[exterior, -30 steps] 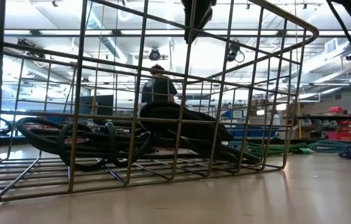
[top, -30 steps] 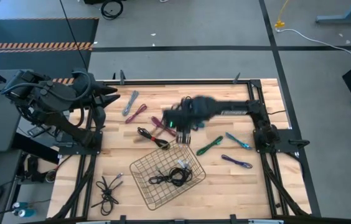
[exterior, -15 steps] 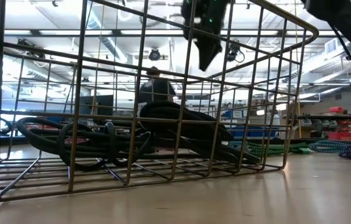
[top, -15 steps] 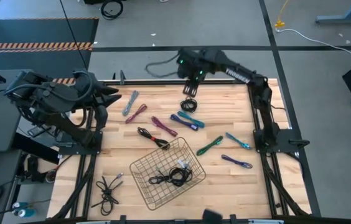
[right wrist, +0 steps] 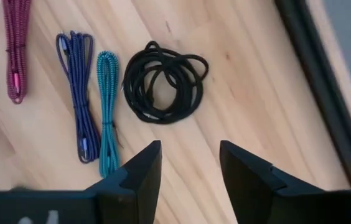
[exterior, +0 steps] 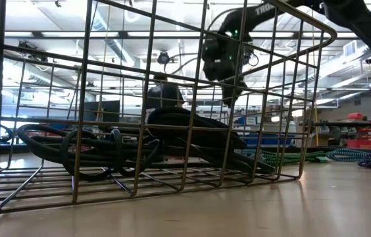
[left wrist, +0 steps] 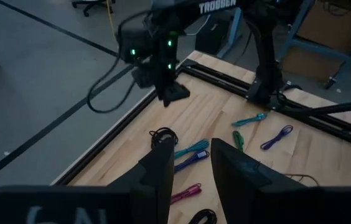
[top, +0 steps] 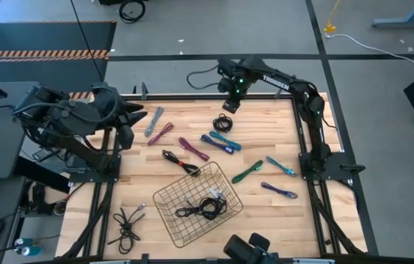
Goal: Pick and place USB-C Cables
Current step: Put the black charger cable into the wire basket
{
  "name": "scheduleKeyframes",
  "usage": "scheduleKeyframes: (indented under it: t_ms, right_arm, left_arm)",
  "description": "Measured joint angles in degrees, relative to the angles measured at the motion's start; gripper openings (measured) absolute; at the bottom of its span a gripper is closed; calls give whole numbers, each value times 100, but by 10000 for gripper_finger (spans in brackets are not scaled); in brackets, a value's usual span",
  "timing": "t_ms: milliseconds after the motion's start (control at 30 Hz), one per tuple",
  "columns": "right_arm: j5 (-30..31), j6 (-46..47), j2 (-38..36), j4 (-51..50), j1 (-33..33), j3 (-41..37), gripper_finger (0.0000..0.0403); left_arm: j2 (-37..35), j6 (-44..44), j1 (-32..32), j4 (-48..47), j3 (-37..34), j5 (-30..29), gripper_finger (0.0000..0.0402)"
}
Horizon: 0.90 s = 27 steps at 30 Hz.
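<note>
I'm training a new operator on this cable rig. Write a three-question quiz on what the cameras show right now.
1. True or false: the right gripper is open and holds nothing.
2. Which cable lies nearest below it? A) black coiled cable B) green cable C) grey cable
3. Fill in: the black cables already placed lie inside the wire ____.

Key: 1 true; 2 A; 3 basket. The left gripper waits open over the table's left edge.
</note>
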Motion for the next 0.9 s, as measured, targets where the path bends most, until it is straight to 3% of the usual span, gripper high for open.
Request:
scheduleKeyframes:
  t_ms: [267, 367, 667, 900]
  right_arm:
    - [-31, 72, -2, 562, -4, -1005, 217]
    - [-347, 213, -2, 963, -4, -1258, 227]
    - [-770, 606, -4, 1868, -4, -1730, 233]
    - [-741, 680, -4, 2022, -2, -2114, 233]
  left_arm:
    - [-2, -5, 0, 2, 0, 2, 112]
    - [-2, -83, 0, 2, 0, 0, 112]
    - [-4, -151, 0, 2, 0, 2, 112]
    - [-4, -153, 0, 2, 0, 2, 112]
